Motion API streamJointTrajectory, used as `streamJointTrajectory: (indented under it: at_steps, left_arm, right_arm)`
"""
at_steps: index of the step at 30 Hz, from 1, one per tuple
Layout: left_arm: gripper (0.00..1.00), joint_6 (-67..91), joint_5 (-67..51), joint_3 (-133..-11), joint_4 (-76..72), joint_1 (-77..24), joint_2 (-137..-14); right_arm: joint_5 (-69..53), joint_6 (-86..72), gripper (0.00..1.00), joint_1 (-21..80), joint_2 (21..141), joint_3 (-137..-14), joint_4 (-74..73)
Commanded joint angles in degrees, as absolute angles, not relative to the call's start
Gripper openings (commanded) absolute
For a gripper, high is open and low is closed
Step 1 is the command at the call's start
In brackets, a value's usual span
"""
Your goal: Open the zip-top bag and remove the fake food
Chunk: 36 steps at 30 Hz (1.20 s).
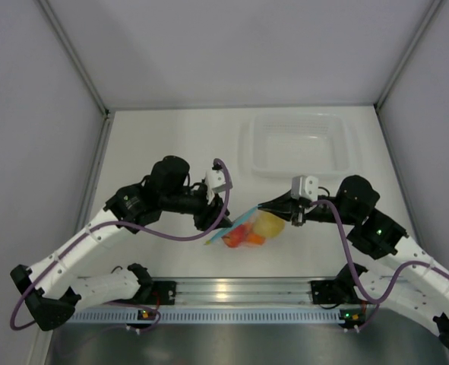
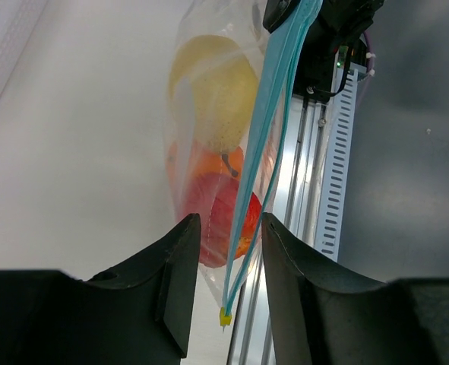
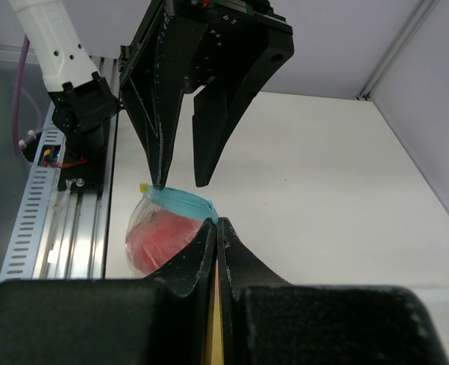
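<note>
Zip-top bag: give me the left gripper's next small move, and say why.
Probably close the left gripper on the blue zip strip. Its open jaws straddle the strip near the yellow end, while the right gripper is shut on the strip's other end, and the fake food is still inside the zip-top bag.

Sitting mid-table between the left gripper point(image 2: 224, 226) and the right gripper point(image 3: 215, 226): the zip-top bag point(image 1: 243, 228), holding the fake food point(image 1: 253, 233) inside (all three pieces). Lying behind, toward the back right: the tray point(image 1: 258, 152). Running along the near edge: the rail point(image 1: 239, 289).
</note>
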<state>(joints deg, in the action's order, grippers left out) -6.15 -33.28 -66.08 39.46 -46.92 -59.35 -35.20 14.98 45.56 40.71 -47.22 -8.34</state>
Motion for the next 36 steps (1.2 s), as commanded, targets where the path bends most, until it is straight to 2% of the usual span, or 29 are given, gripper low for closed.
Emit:
streamJointTrajectory:
  at_steps: [1, 18, 36]
  left_arm:
    - [0.44, -7.12, -32.34, -66.27, 37.18, -46.67, -57.57]
    - [0.44, -6.94, -32.17, -65.66, 35.60, -46.67, -55.20]
    - [0.42, -6.15, -36.47, -65.04, 35.60, -46.67, -59.33]
  right_arm:
    - [-36.47, 15.73, 0.00, 45.44, 40.43, -47.02, -4.57]
    - [-36.91, 15.91, 0.00, 45.44, 40.69, -47.28, -4.83]
    - [-37.18, 15.29, 0.00, 45.44, 40.17, -47.81, -3.52]
